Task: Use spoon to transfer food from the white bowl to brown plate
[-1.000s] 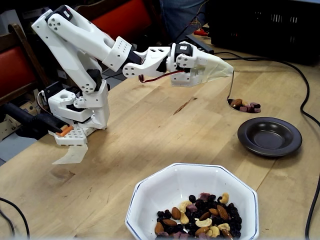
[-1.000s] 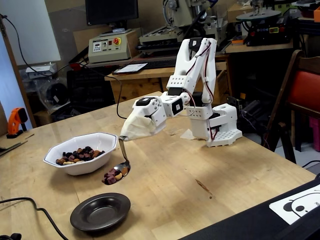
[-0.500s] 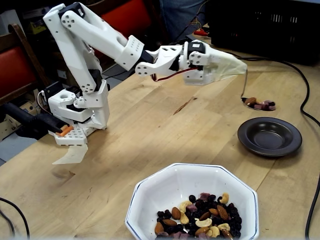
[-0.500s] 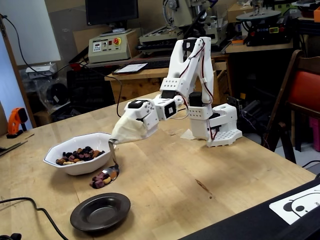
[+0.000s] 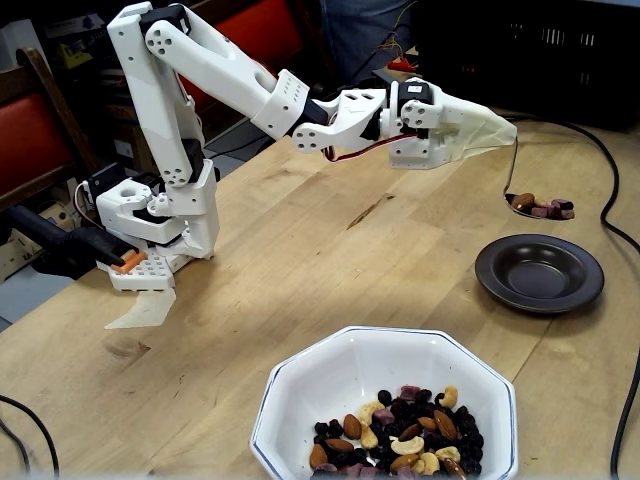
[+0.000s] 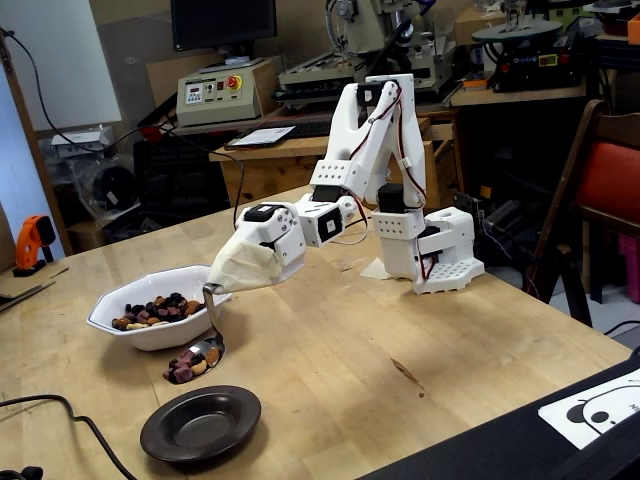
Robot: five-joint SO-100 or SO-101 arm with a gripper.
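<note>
My gripper [image 5: 502, 135] [image 6: 220, 281] is wrapped in a beige covering and is shut on the spoon's handle. The spoon [image 5: 513, 175] [image 6: 211, 318] hangs down from it, its bowl heaped with food [image 5: 541, 207] [image 6: 188, 364]. The loaded spoon hovers just beyond the far rim of the brown plate [image 5: 540, 272] [image 6: 200, 423], which holds nothing. The white bowl [image 5: 300, 378] sits at the front of a fixed view, with almonds, cashews and dark berries [image 5: 400, 436] [image 6: 155, 307] inside.
The arm's base [image 5: 160, 225] [image 6: 440, 255] stands on the wooden table, with a strip of beige tape [image 5: 140, 308] in front of it. Black cables [image 5: 612, 215] [image 6: 60, 412] run over the table near the plate. A black crate [image 5: 530, 50] stands at the back.
The arm has stretched out further, carrying the loaded spoon away from the base toward the brown plate. The food is still on the spoon; bowl and plate have not moved.
</note>
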